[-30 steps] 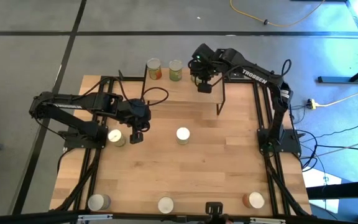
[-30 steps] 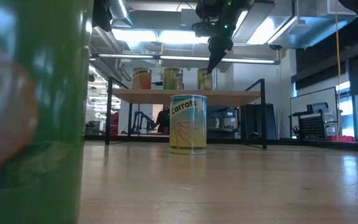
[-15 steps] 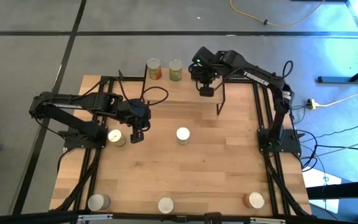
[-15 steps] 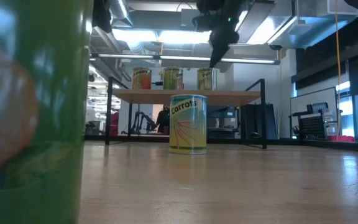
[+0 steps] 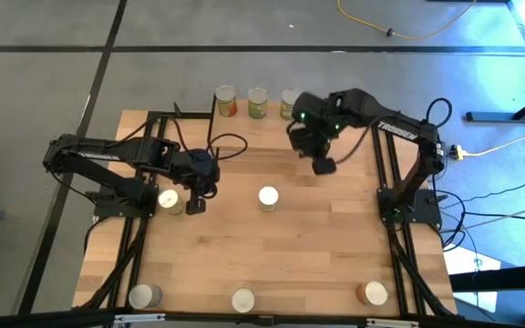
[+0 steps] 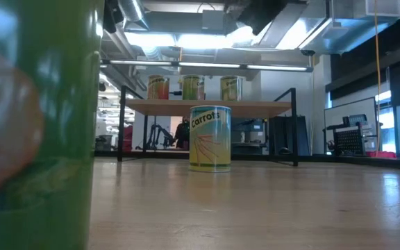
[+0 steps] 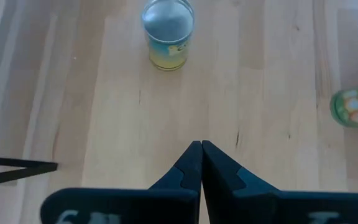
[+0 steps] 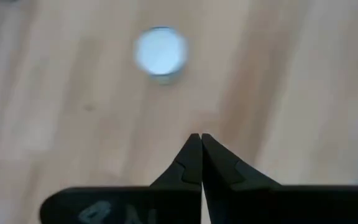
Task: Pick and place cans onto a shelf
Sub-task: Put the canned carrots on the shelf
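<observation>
— Hovering with nothing in it, the right gripper point(image 5: 324, 165) had its two fingers pressed tip to tip, and it hung over open tabletop just in front of the shelf point(image 6: 210, 106).

— And the left one?

— The left gripper point(image 5: 194, 205) was closed on nothing too, hanging well above the table, clear of the can by the left arm point(image 5: 169, 199), not around it.

— So which step was that?

— By my reading, between cans: three cans on the shelf point(image 6: 195, 87) stood in a row on the top board, and the right arm looked free for another pickup. Its wrist camera looked down on one pale lid, most likely the middle can point(image 5: 268, 196), the one labelled carrots in the low view.

— What did the next move call for?

— Parting the fingers first, I'd say, then dropping around that can's sides before squeezing. Shut as they were, they'd only knock it over.

— How much work was left?

— Five cans waited on the table point(image 5: 326, 255): the two mentioned, plus the front-left can point(image 5: 143, 295), the front-centre can point(image 5: 243, 299) and the front-right can point(image 5: 373, 292) along the near edge.

— Anything inside them?

— All sealed, upright, lids on. The shelf's lower level held nothing I could make out.
</observation>
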